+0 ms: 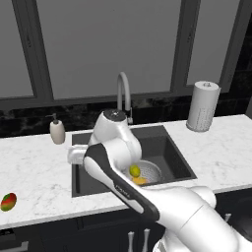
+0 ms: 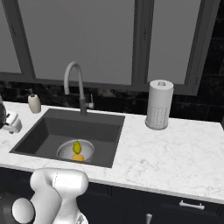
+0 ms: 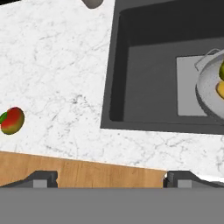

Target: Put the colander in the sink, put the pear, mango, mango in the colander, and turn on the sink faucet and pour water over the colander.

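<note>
colander (image 2: 75, 150) sits in sink (image 2: 52, 127) w/ pear (image 2: 77, 146) and orange mango (image 2: 78, 157) inside. red-green mango (image 3: 12, 120) lies on the counter (image 3: 57, 70), well left of the basin. gripper (image 3: 109, 179) hangs above the counter edge, fingers spread wide, holding nothing. next, probably: swing over that mango, centre it btw the tips, drop straight, pinch across the short axis. no readable writing anywhere.

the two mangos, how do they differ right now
The red-green mango lies on the marble counter left of the sink; the orange-yellow mango sits inside the colander beside the pear. One is red and green, the other plain orange-yellow. Both are small fruits, neither held.
</note>
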